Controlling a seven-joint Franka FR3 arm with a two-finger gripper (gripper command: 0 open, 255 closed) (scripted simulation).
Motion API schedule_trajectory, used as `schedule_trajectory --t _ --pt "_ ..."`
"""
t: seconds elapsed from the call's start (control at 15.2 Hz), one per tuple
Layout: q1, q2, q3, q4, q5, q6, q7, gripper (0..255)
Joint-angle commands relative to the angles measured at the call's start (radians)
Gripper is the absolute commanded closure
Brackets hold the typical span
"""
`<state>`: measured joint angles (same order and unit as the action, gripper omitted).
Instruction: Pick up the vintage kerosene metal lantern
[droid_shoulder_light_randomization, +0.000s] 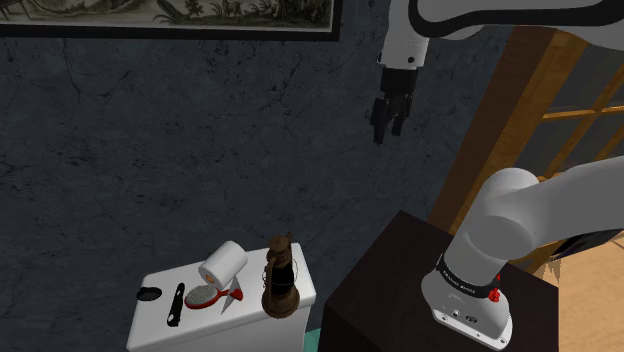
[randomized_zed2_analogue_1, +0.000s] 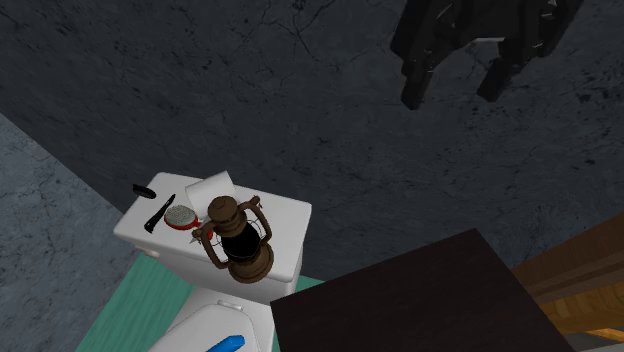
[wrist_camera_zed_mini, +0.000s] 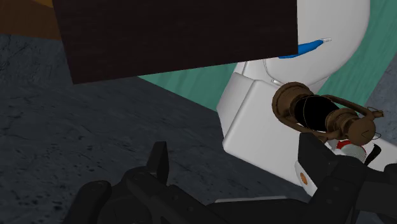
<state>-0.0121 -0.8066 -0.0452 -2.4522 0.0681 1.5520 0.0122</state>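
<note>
One item to lift: lantern (droid_shoulder_light_randomization: 282, 275), brown metal with a dark globe, seemingly upright on the lid of a white toilet tank (droid_shoulder_light_randomization: 200, 335), at the end nearest the stand (droid_shoulder_light_randomization: 390, 290)
Neighbours on lid: paper roll (droid_shoulder_light_randomization: 224, 263) and red-handled brush (droid_shoulder_light_randomization: 203, 296) just beside the lantern, contact not possible to tell; black comb (droid_shoulder_light_randomization: 176, 304) further along
Gripper (droid_shoulder_light_randomization: 388, 128): high up, off to the stand side of the tank, well apart from the lantern, jaws apart with nothing between them
Stage, as judged: approach only; descent, alignment and closing not yet done
Risk, push-off: lantern close to the lid's edge, so a glancing touch from a descending finger likely to topple it off the tank
Risk, slip: rounded globe and thin wire frame, poor faces for flat fingers; off-centre closing likely to twist or squeeze it out
Risk, snag: loose wire handle near the top, liable to catch a fingertip and tip the body
Risk, clutter: wide-open fingers on the roll side apt to nudge roll or brush into the lantern
Risk, arm: stand's corner near the tank, little room for a low sideways reach; steep approach from above judged safer
</note>
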Motion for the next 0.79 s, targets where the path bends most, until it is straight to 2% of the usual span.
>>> schedule_trajectory --t 0.0,0.73 --pt "0.000 0.000 0.000 0.000 0.000 0.000 0.000 0" --pt "0.084 0.213 0.218 -0.047 0.128 0.269 0.206 0"
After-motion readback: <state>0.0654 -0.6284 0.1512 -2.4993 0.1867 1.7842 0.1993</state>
